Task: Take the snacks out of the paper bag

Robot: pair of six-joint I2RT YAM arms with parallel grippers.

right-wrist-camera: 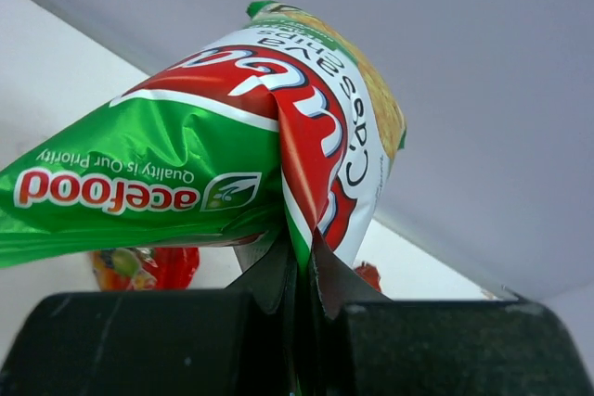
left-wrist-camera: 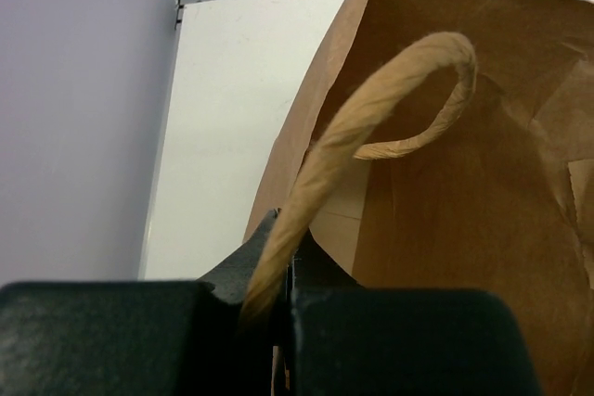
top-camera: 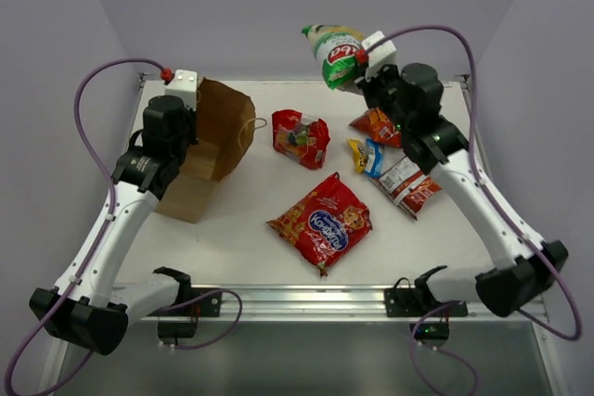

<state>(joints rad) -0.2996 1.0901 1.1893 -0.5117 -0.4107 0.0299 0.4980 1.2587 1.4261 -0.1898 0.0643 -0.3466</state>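
The brown paper bag [top-camera: 215, 132] lies tilted at the table's left, its mouth toward the middle. My left gripper [top-camera: 188, 99] is shut on the bag's paper rim; in the left wrist view the twisted handle runs down in front of the closed jaws of the left gripper [left-wrist-camera: 283, 261]. High over the back right, my right gripper [top-camera: 362, 67] is shut on the green-and-white snack packet [top-camera: 334, 51], pinching its folded edge [right-wrist-camera: 302, 261]. On the table lie a large red packet with a blue logo [top-camera: 323, 222], a red packet [top-camera: 300, 136], an orange one [top-camera: 376, 124], a small yellow-and-blue one [top-camera: 367, 157] and a red-and-white one [top-camera: 409, 185].
The white table [top-camera: 241, 248] is boxed in by pale walls on the left, back and right. A metal rail [top-camera: 297, 299] runs along its near edge between the arm bases. Purple cables loop above both arms. The bag's inside is partly in view.
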